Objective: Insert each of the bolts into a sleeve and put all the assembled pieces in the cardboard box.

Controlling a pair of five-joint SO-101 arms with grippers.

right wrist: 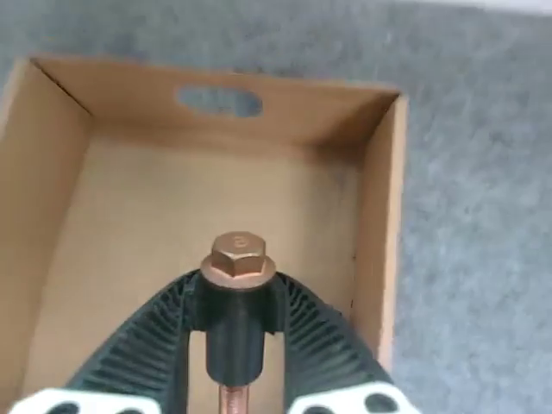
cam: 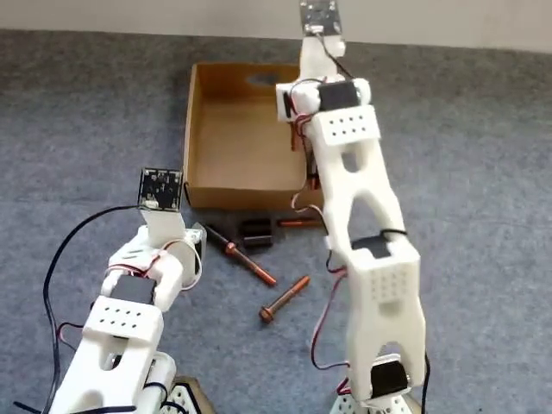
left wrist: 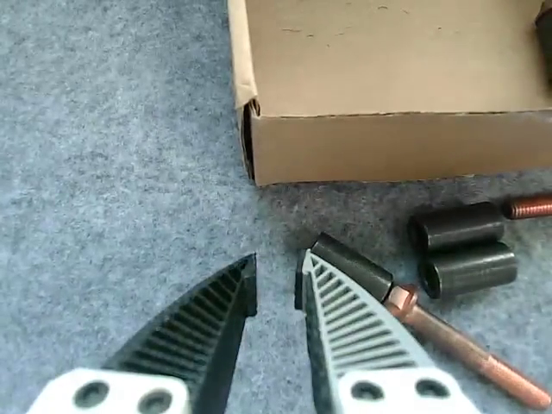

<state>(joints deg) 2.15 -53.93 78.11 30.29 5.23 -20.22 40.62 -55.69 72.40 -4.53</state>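
**Right pincer** [right wrist: 235,297]: closed on a black sleeve [right wrist: 234,341] with a copper bolt [right wrist: 238,259] pushed through it. The bolt's hexagonal head sits against the sleeve's far end, and its shank shows at the near end between the fingers. The assembled piece hangs over the inside of the cardboard box [right wrist: 379,216], roughly midway between its side walls. In the high view the right arm [cam: 362,198] stretches from the near edge of the table [cam: 483,155] over the box's front wall.

**Left pincer** [left wrist: 276,280]: fingers slightly parted, holding nothing, low over the table in front of a near corner of the box. One finger [left wrist: 345,332] lies just beside a loose sleeve [left wrist: 349,260]; whether they touch cannot be told. This sleeve is end to end with the head of a second bolt [left wrist: 466,354], which lies flat on the table with its shank pointing away from the pincer.

**Remaining parts:** a second loose sleeve [left wrist: 457,226] and a third loose sleeve [left wrist: 468,269] lie side by side on the table, between the second bolt and the box's front wall. Just past them, close to that wall, shows the threaded end of a third bolt [left wrist: 528,207]. In the high view a fourth bolt [cam: 285,299] lies on its own between the two arms, farther from the box than the other parts.
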